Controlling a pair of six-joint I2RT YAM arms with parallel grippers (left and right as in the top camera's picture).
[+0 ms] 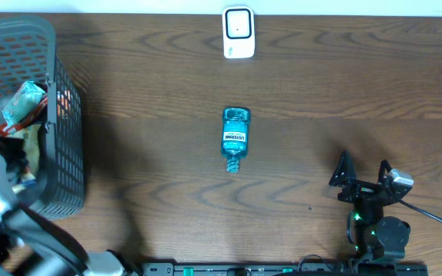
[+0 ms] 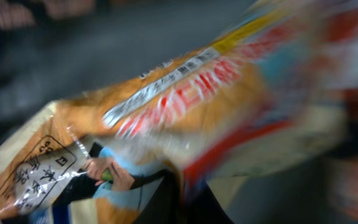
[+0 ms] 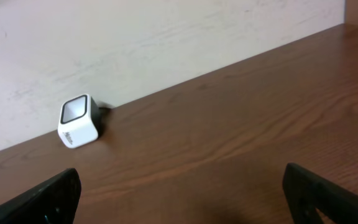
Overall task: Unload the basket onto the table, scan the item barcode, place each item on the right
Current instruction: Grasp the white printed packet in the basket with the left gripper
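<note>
My left gripper (image 1: pixel 15 157) is down inside the black mesh basket (image 1: pixel 67 153) at the table's left edge. In the left wrist view an orange snack packet (image 2: pixel 185 106) with red and white print fills the frame, blurred. Its lower edge runs between the dark fingers of the left gripper (image 2: pixel 182 208), which is shut on it. The white barcode scanner (image 1: pixel 238 32) stands at the back centre, also seen as the scanner (image 3: pixel 78 121) from the right wrist. My right gripper (image 1: pixel 364 163) rests open at the front right, the right gripper (image 3: pixel 185 199) holding nothing.
A blue mouthwash bottle (image 1: pixel 235 138) lies on its side at the table's centre, cap toward the front. The basket holds other packets, a teal one (image 1: pixel 23 100) on top. A pale wall (image 3: pixel 166 37) runs behind the scanner.
</note>
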